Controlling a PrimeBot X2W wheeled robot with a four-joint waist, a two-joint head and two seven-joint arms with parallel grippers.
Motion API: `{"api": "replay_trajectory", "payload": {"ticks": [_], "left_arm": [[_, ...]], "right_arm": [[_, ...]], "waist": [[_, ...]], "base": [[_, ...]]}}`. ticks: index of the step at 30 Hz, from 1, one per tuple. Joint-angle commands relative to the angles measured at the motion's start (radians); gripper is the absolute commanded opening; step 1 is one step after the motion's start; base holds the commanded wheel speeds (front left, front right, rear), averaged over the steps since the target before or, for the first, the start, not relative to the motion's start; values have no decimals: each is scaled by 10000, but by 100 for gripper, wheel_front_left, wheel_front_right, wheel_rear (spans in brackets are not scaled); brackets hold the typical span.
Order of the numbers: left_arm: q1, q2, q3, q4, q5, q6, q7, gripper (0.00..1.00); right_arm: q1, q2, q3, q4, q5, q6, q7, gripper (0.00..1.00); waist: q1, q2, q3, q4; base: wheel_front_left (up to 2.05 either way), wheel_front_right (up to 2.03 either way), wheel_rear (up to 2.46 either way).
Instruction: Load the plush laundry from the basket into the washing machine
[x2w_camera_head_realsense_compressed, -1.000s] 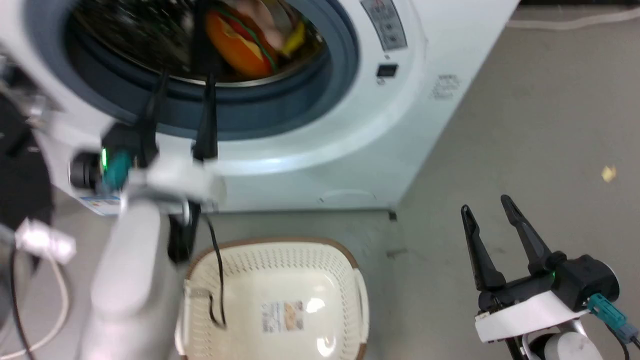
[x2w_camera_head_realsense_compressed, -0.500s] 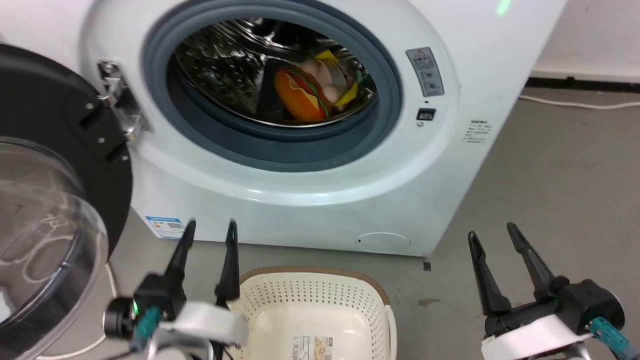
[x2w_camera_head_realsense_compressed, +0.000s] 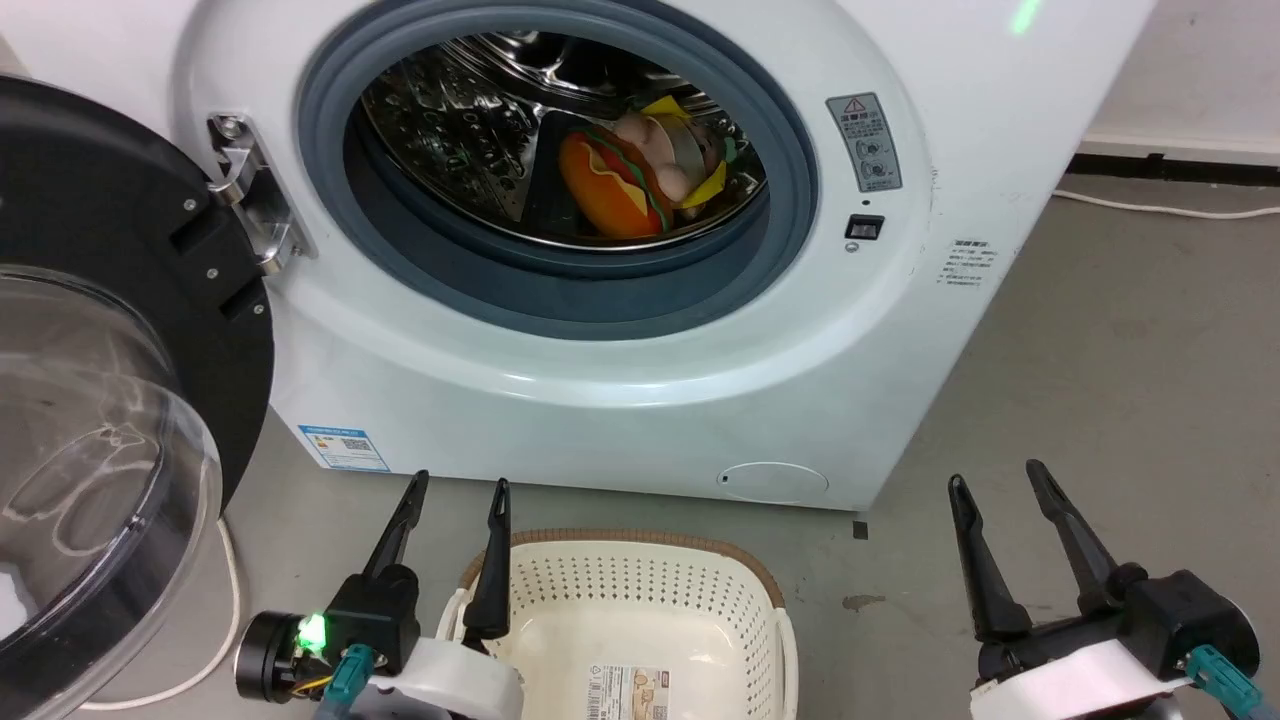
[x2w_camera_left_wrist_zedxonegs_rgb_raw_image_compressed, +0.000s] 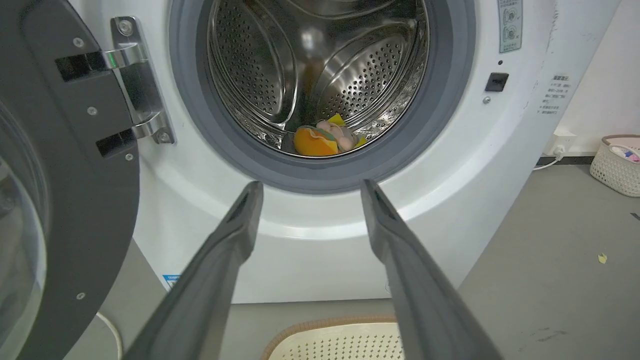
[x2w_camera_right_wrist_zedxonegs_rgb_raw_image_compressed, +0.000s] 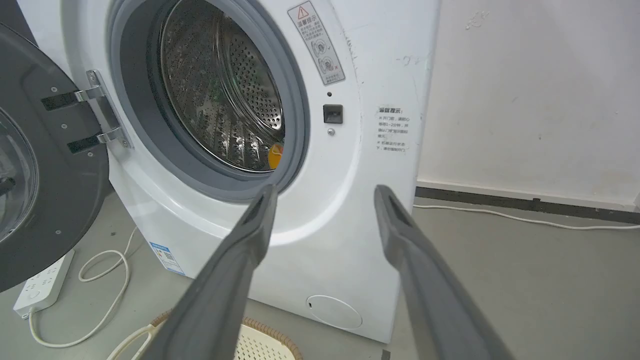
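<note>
Three cameras, all turned on the washer (x2w_camera_head_realsense_compressed: 620, 400)
The head view looked down on its front from above the basket (x2w_camera_head_realsense_compressed: 640, 590). The left wrist view faced its port (x2w_camera_left_wrist_zedxonegs_rgb_raw_image_compressed: 320, 85) squarely, low and near. The right wrist view saw it obliquely, from the side away from its door (x2w_camera_head_realsense_compressed: 100, 330). All shared port and door.

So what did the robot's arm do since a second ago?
The left gripper pulled back and down from the port of the washing machine, and now hangs open and empty near the basket. The camera also shifted. The plush laundry stayed in the drum, the right gripper stayed open, and the door stayed open.
</note>
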Motion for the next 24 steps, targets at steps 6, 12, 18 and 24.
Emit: {"api": "replay_trajectory", "payload": {"ticks": [6, 12, 18, 24], "left_arm": [[-8, 29, -94, -82, 299, 50, 0, 0], [3, 16, -78, -99, 308, 43, 55, 0], [31, 3, 3, -159, 334, 27, 177, 0], [59, -10, 85, -219, 360, 10, 300, 0]], "right_arm": [[-1, 0, -33, 81, 17, 0, 0, 0], [-5, 0, -34, 74, -9, 0, 59, 0], [-3, 0, -42, 47, -60, -1, 181, 0], [0, -1, -51, 20, -111, -1, 304, 0]], "waist": [[0, -1, -1, -91], [0, -1, -33, -92], [0, -1, -93, -76], [0, -1, -153, -59]], "base": [[0, 0, 0], [0, 0, 0], [0, 0, 0], [0, 0, 0]]}}
